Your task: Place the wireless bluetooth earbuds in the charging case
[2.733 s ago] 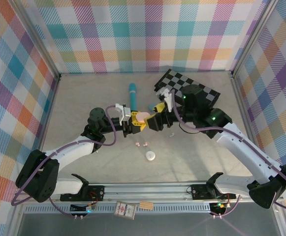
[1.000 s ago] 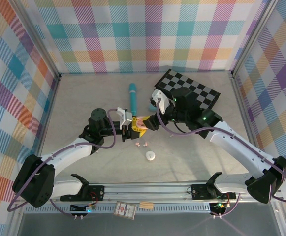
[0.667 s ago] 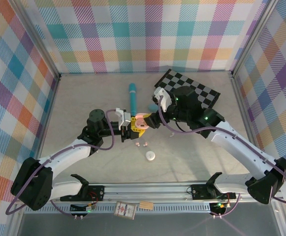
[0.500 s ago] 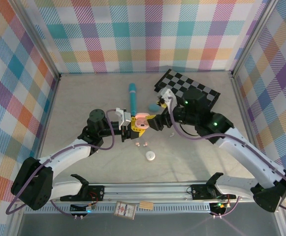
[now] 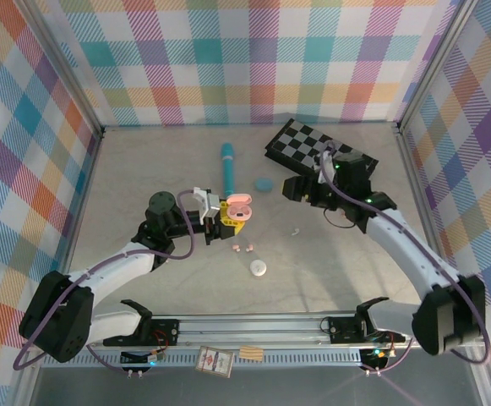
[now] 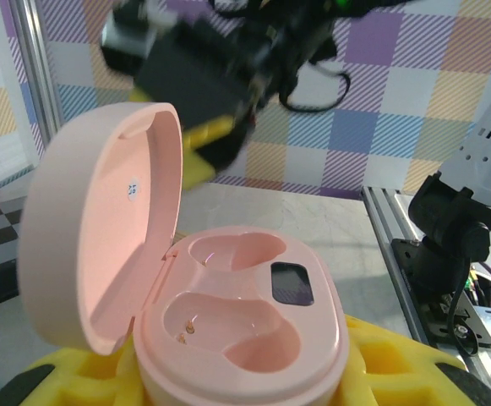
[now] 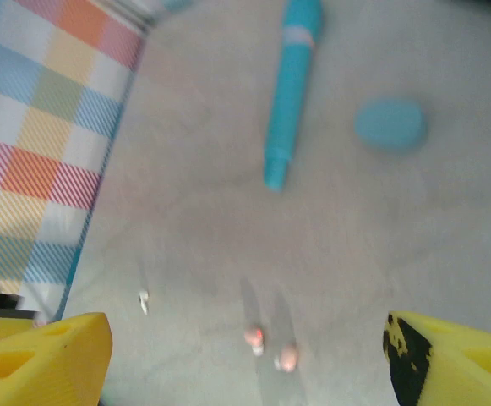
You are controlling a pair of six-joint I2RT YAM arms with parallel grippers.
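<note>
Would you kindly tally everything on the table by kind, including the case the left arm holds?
Charging cases: 3 (pink case, blue case, white case)
Earbuds: 4 (two pink earbuds, two white earbuds)
Teal pen: 1
Checkered board: 1
Total: 9

Bright, even light from above fills the sharp top view, leaving faint soft shadows on the table (image 5: 144,169). The left wrist view shows the pink case (image 6: 228,330) crisp while the background smears. The right wrist view is blurred throughout, the teal pen (image 7: 291,93) hazy.
</note>
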